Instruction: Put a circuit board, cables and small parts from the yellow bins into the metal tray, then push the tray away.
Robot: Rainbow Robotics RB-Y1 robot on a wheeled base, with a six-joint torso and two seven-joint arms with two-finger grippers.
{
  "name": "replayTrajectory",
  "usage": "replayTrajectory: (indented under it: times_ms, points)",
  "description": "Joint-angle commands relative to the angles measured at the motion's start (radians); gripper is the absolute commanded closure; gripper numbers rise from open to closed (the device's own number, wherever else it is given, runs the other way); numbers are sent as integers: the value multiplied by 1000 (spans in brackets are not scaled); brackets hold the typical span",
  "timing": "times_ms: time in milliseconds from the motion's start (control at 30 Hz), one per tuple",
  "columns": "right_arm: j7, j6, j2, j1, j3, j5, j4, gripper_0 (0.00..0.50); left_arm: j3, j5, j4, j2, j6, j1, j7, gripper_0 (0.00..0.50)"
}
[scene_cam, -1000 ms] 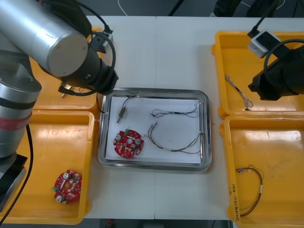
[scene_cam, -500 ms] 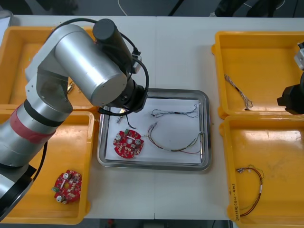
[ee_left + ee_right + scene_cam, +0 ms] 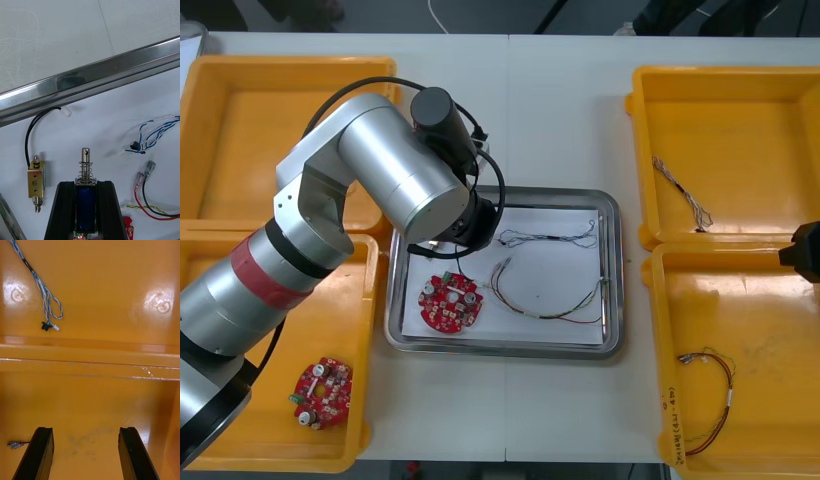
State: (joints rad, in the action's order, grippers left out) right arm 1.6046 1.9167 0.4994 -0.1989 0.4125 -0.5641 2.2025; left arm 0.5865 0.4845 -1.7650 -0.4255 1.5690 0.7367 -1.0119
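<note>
1 small metal part point(image 3: 85, 204), clamped in left gripper point(image 3: 86, 187), long axis along jaws, above metal tray point(image 3: 505, 346), 10 o'clock corner. Right gripper point(image 3: 86, 432): spread, over 3 o'clock yellow bins point(image 3: 750, 130).

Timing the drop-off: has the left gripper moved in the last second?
Yes. The left gripper, shut on a small metal part, swung rightward from the left bin over the metal tray. The right gripper is open over a right bin.

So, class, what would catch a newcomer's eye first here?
The left arm reaches over the metal tray, left gripper shut on a small metal part above its white inside. A red circuit board lies in the tray; the right gripper hangs open over a yellow bin.
</note>
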Motion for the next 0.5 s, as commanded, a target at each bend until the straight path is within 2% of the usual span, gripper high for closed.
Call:
replayTrajectory:
  times_ms: [33,200,333,400,467,500]
  points:
    - [-40,3,68,61,60,-79,49,0,39,-20,30,24,-52,3,-5,495]
    - [-55,3,83,90,97,-143,68,0,55,-27,41,24,-63,3,-2,494]
    - [-94,3,83,108,104,-145,102,0,62,-30,42,24,-63,3,3,484]
    - [-124,3,83,119,103,-145,128,0,64,-30,42,24,-63,1,4,428]
    - [-152,3,83,131,100,-146,152,0,64,-29,42,24,-63,1,6,336]
    - [-164,3,83,144,97,-149,167,0,64,-29,42,24,-63,1,6,238]
